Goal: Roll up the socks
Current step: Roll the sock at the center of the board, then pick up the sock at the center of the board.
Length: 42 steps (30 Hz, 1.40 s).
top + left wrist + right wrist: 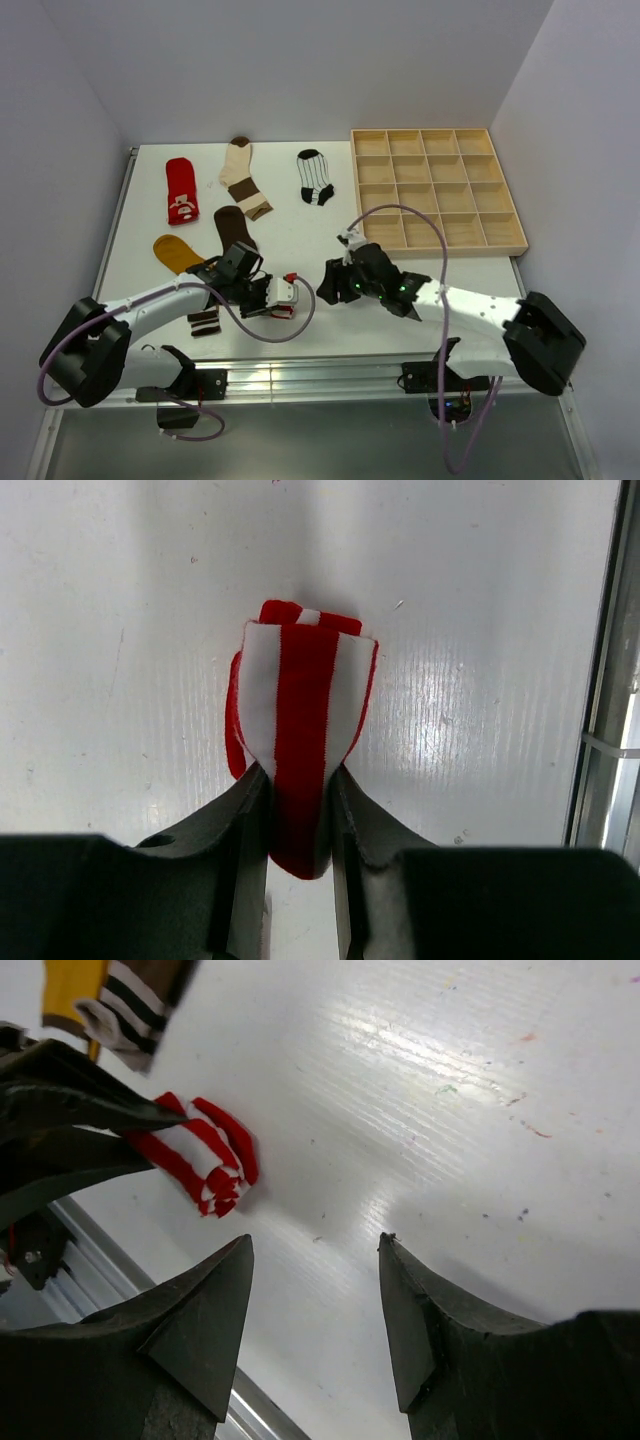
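The rolled red-white striped sock point(300, 690) is pinched between my left gripper's point(298, 780) fingers just above the table; in the top view this sock point(285, 292) sits at the left gripper point(271, 298) near the front edge. My right gripper point(328, 283) stands open just right of it, nothing between its fingers point(215, 1300), with the striped sock point(205, 1155) a short way ahead. Lying flat behind are a mustard sock point(176, 252) with a striped cuff point(204, 322), a dark brown sock point(233, 227), a red patterned sock point(181, 190), a cream-and-brown sock point(243, 175) and a white black-striped sock point(316, 177).
A wooden tray point(437, 190) with several square compartments stands at the back right. A metal rail point(300, 380) runs along the table's front edge, close to both grippers. Purple cables loop over each arm.
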Motion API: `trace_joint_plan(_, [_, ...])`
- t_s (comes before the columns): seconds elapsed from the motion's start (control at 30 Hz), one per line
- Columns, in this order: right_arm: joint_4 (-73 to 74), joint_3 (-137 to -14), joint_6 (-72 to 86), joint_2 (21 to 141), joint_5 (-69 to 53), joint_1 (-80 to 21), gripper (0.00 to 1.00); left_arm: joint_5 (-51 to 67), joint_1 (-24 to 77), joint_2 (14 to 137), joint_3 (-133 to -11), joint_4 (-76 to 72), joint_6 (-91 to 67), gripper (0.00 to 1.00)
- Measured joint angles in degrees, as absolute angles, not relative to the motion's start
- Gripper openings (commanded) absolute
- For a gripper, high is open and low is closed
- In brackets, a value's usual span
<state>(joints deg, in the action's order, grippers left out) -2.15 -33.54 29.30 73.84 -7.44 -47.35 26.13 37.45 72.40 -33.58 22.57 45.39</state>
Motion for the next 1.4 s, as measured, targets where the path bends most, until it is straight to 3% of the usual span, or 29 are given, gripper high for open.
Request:
trace_joint_plan(0.23, [-9.2,-22.7,29.8,56.7,0.2,-48.6,0.59,29.8,34.7,76.5,-37.4,27.2,46.3,0.0])
trace_joint_plan(0.43, [-13.2,-21.6,26.3,54.8,11.0,-61.4,0.58,32.2,33.2,81.1,-41.6,31.6,47.6,0.0])
trace_joint_plan(0.7, [-15.4,-22.7,22.9,65.3,22.7,-74.3,0.57,34.7,31.6,84.6,-44.5,34.9,48.9,0.0])
trace_joint_plan(0.9, [-14.9,-31.1,19.8,77.5,29.5,-81.0,0.58,35.4,31.2,85.5,-45.2,35.9,49.6,0.0])
trace_joint_plan(1.07, [-15.3,-36.9,16.8,85.9,32.5,-82.5,0.6,36.4,30.7,86.4,-45.9,37.0,50.9,0.0])
trace_joint_plan(1.4, [-14.3,-40.6,9.7,91.2,33.7,-83.4,0.61,37.8,29.9,88.5,-47.6,39.1,51.7,0.0])
